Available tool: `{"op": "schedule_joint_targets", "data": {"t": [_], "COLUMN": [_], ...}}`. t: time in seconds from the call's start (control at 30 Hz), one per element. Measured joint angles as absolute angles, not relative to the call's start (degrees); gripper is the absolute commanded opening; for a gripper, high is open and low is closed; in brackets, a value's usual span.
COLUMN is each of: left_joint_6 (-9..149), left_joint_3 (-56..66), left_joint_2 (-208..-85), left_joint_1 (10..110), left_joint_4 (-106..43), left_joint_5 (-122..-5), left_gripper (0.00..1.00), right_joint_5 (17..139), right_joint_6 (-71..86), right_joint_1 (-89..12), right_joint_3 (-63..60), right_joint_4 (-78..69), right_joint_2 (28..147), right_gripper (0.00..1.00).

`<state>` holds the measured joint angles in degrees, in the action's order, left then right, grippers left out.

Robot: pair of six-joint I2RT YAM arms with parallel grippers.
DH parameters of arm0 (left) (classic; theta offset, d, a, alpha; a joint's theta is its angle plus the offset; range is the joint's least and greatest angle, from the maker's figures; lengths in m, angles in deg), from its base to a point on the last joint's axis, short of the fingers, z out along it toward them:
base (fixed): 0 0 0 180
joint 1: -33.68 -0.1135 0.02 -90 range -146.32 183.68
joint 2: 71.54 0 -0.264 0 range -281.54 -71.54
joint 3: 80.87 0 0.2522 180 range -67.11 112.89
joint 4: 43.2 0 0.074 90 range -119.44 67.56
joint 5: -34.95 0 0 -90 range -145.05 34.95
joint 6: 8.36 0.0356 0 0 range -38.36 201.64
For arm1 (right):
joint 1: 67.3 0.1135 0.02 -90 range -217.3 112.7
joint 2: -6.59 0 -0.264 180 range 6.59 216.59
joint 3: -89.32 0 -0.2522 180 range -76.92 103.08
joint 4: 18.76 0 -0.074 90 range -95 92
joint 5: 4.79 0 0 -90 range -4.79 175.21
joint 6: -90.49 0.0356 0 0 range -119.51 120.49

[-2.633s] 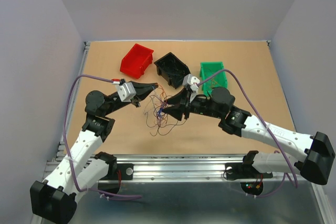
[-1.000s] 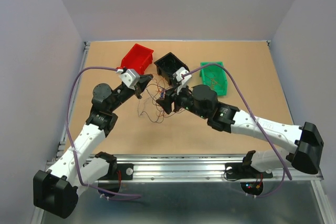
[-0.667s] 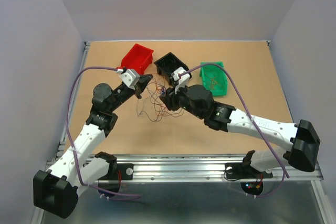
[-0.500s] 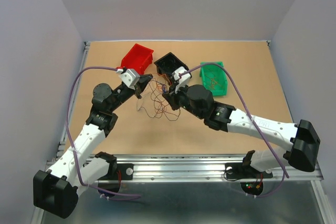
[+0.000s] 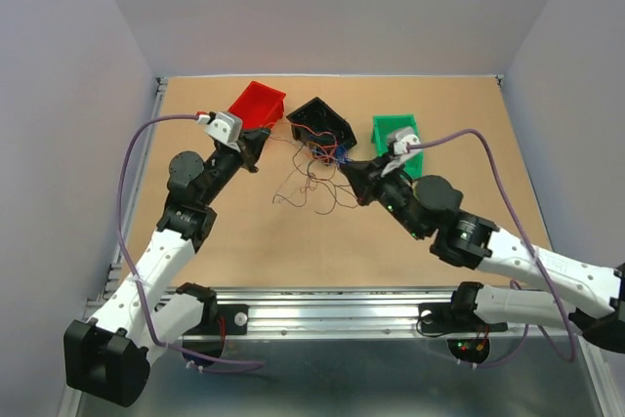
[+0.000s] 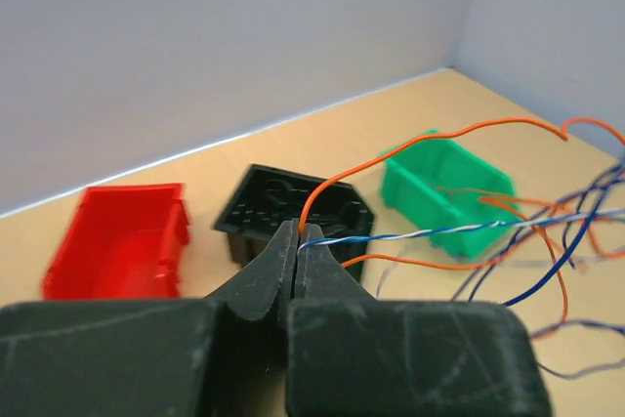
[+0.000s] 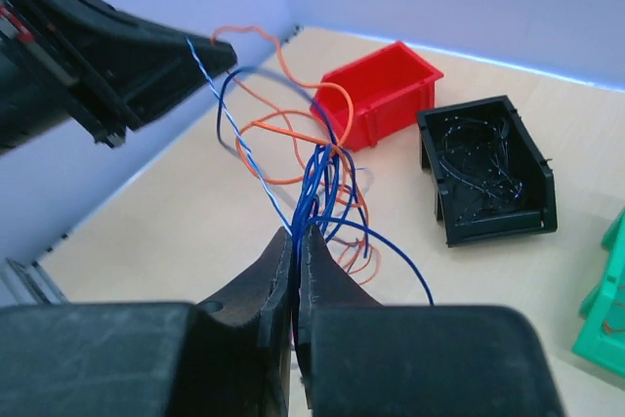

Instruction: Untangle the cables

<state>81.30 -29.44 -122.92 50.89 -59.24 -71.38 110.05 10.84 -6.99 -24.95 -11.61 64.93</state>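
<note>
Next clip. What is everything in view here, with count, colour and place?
cables: one loose tangle of thin strands, orange, blue and dark, strung between the two tools over mid-table
red bin: one, red, far side, leftmost of the row
black bin: one, black, middle of the row, thin wires inside
green bin: one, green, rightmost, partly behind the right arm
table: one, tan
rail: one, metal, near edge
lilac leads: two, lilac, one along each arm
left tool: one, black, shut on orange and blue-white strands of the cables
right tool: one, black, shut on blue strands of the cables
</note>
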Motion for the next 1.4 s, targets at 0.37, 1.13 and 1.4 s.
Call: {"op": "schedule_joint_targets", "data": {"t": [0.37, 1.13, 1.4], "left_joint_6": [75.33, 78.2, 79.2], "left_joint_3": [-26.88, -16.8, -3.14], "left_joint_2": [-127.59, -140.47, -158.35], "left_joint_1": [38.65, 37.28, 37.3], "left_joint_4": [-59.57, -62.6, -64.33], "left_joint_5": [-65.37, -71.51, -72.41], "left_gripper": [0.0, 0.0, 0.0], "right_joint_5": [135.77, 124.71, 122.61], "right_joint_6": [14.1, 13.75, 13.68], "right_joint_1": [-7.14, -7.27, -7.27], "right_joint_3": [-38.44, -38.07, -37.87], "right_joint_4": [-4.02, 0.17, 0.22], "right_joint_2": [15.65, 37.79, 39.6], "right_gripper": [0.0, 0.01, 0.0]}}
